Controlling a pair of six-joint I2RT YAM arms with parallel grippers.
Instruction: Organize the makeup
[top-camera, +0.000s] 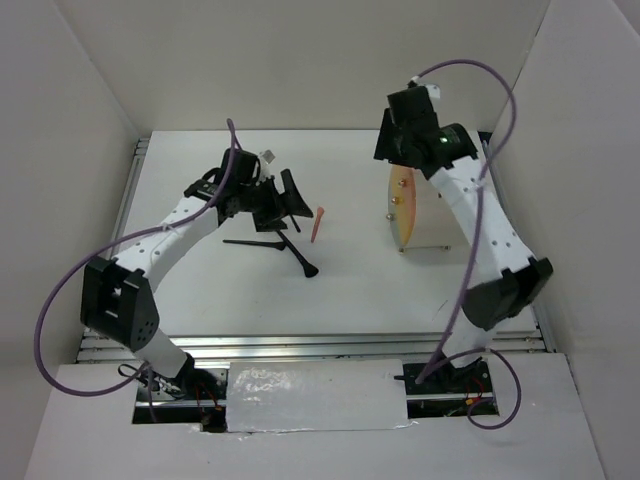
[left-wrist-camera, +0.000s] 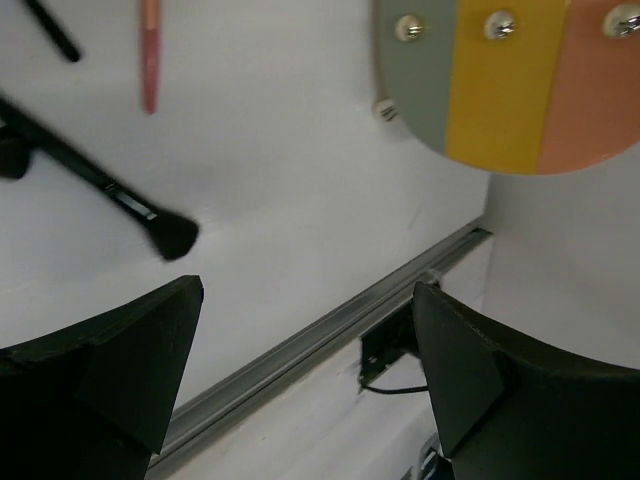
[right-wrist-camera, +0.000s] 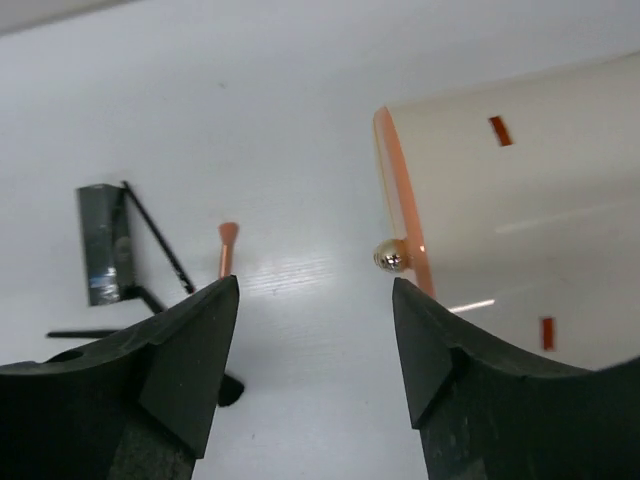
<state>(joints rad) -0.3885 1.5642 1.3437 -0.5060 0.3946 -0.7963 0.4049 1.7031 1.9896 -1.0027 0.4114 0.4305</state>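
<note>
Top view: left gripper (top-camera: 280, 200) released, empty, over thin black brushes (top-camera: 285, 247) on white desk (top-camera: 350, 295); short orange-pink stick (top-camera: 318, 224) just beside.
Left wrist: a careless descent may scatter them.
Right wrist: right gripper (right-wrist-camera: 315, 340) released, empty, near cream drum-shaped box (right-wrist-camera: 520, 230); contact may topple it.

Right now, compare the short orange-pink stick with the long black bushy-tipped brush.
The orange-pink stick is shorter; the black brush is longer, with a bushy tip. The stick lies alone; the brush lies by other black sticks. Both lie flat on the white table.
</note>
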